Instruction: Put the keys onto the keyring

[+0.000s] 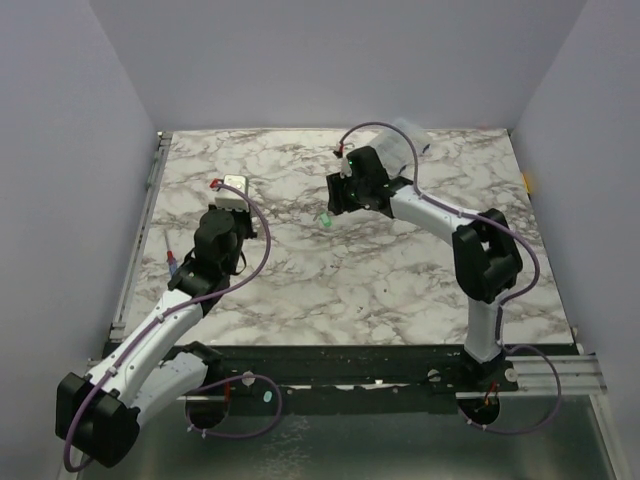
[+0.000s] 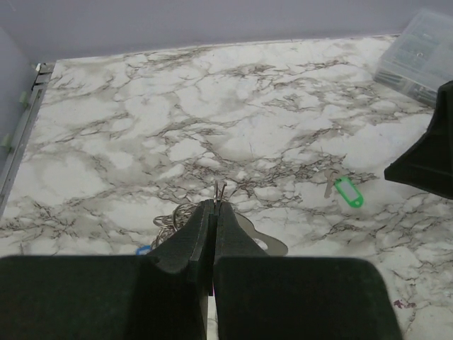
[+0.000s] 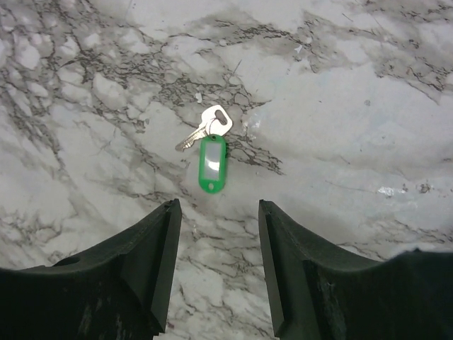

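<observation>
The tagged key (image 3: 211, 152) is lying on the table (image 1: 400, 290) just ahead of the right gripper (image 3: 218, 205); left of it the keyring (image 2: 173, 216) is sitting pinched in the left gripper (image 2: 214, 204); the box (image 2: 417, 57) is resting far behind

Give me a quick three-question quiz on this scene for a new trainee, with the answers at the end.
1. True or false: the right gripper is shut on the green-tagged key.
2. What does the left gripper pinch? A the keyring; B the green-tagged key; C nothing.
3. Fill in: the green-tagged key lies flat on the ____ tabletop.

Key: 1 false, it hangs open above the key. 2 A. 3 marble.
</observation>
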### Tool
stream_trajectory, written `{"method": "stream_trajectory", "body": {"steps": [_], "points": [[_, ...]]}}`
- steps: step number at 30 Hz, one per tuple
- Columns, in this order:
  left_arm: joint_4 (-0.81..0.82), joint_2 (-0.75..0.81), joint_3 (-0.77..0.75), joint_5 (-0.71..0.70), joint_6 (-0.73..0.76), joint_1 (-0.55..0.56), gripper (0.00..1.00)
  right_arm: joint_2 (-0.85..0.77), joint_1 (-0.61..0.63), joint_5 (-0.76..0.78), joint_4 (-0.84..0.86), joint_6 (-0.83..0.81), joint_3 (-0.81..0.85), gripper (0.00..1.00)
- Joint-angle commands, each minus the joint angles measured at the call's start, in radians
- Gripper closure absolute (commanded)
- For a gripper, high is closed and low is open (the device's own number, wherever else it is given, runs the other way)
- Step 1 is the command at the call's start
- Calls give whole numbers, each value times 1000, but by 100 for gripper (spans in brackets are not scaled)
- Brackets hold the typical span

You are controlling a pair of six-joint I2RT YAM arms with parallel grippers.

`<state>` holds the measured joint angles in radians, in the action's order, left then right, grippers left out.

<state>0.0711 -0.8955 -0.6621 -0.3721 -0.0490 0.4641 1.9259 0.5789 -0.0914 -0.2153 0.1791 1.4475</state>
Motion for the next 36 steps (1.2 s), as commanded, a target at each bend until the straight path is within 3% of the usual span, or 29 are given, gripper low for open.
{"method": "stream_trajectory", "body": {"steps": [1,7,16,36], "points": [[13,24,-24,-46,10,-13,100,125,47,113,-169,-48,145,44],[13,28,-22,-41,13,-14,100,268,85,208,-243,-96,295,44],[13,24,-22,-30,14,-16,100,383,106,233,-288,-149,445,45],[12,5,-22,-5,12,-16,100,473,142,295,-290,-230,508,50]]}}
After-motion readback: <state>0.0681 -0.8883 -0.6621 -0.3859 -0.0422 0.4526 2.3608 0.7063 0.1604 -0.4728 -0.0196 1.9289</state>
